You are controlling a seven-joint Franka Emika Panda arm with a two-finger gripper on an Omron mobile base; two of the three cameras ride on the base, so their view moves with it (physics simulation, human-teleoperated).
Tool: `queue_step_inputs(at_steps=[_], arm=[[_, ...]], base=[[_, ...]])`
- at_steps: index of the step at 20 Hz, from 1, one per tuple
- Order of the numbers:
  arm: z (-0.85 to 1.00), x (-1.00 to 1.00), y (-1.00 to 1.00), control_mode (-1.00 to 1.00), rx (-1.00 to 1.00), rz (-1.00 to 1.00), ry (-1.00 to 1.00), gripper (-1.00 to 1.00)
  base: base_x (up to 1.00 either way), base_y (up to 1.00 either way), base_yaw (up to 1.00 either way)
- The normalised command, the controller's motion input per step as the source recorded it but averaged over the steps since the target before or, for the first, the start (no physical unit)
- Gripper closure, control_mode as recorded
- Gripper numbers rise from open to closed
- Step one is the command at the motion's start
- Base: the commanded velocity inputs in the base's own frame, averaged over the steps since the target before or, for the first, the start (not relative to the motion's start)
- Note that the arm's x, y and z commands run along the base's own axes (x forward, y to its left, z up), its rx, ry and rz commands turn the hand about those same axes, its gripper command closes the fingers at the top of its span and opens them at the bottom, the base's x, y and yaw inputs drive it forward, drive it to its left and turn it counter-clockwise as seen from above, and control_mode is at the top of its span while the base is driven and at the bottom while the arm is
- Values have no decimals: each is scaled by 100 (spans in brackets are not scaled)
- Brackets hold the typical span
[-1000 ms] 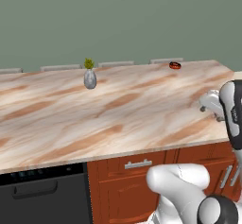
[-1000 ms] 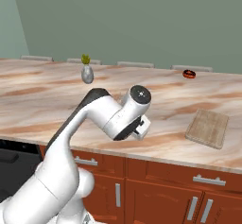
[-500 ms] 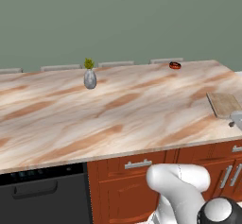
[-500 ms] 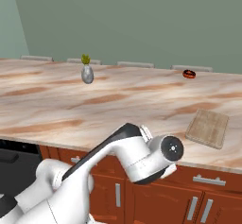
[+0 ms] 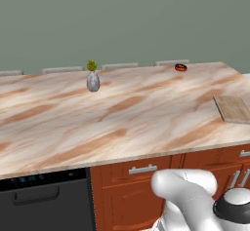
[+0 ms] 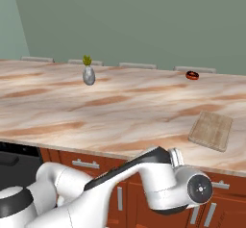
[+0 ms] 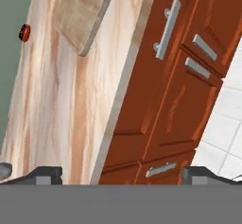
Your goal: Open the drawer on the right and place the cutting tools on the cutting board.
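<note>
We judge the task to be at its very start: the drawer (image 7: 163, 38) under the right end of the surface (image 5: 122, 123) sits flush with the cabinet face, its silver bar handle (image 7: 168, 28) untouched, and the cutting board (image 6: 211, 130) lies bare near the surface's front right edge, with nothing on it. Our tool (image 7: 120, 173) stands wide open and holds nothing; in the hand view its two dark fingertips (image 7: 47, 175) rise at the bottom edge, well short of the handle, with the rolled cabinet front ahead of them. In the right base view the arm is bent low in front of the cabinets, below the surface's edge, which suits an approach to the handle. Everything is left to do: reach and grip the handle, pull the drawer out, then lift each cutting tool onto the board. We cannot tell what the drawer holds, since it is shut.
</note>
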Motion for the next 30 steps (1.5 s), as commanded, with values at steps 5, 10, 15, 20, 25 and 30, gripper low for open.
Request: queue_step_inputs(at_steps=[5, 10, 15, 20, 25, 30], arm=[[-18, -14, -75, -100, 16, -20, -1, -100], [-22, -12, -65, -100, 14, -9, -11, -100], [-24, -12, -46, -100, 11, -1, -24, -100], [-31, -9, -19, -100, 6, 0, -29, -100], [-19, -1, -2, -100, 4, 0, -21, -100], [-22, 25, 0, -100, 0, 0, -8, -100]], base=[[0, 0, 0], [0, 0, 0], [0, 0, 0], [0, 0, 0], [0, 0, 0], [0, 0, 0]])
